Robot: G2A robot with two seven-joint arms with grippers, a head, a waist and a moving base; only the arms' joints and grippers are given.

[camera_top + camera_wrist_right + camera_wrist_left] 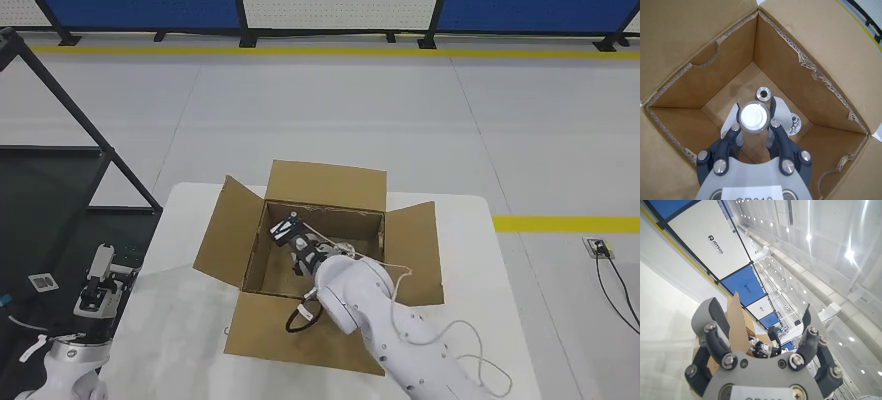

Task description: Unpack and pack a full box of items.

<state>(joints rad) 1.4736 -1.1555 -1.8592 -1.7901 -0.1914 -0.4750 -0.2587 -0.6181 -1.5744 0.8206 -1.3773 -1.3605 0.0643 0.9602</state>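
left gripper: close in at the robot's left, off the table's left edge, pointing up toward the ceiling. Its fingers are spread wide, with nothing between them.
right gripper: down inside the box, and it has something! Its fingers are clamped on either side of a clear jar.
clear jar: round, see-through wall, white top facing the wrist camera. It sits between the two fingers over the middle of the box floor. Whether it touches the floor, I can't tell.
metal ring: a shiny collar with a dark hole, standing on the box floor just past the jar.
flanged metal disc: flat on the box floor beside the gripper, partly hidden behind one finger and apart from the ring.
box: brown cardboard, all four flaps folded outward, with torn edges along the inner rim. It sits in the middle of the table, and the right arm goes in over the near flap.
table: white top, carrying the box.
floor: pale grey beyond the table, with a yellow line across the far side below blue and white panels.
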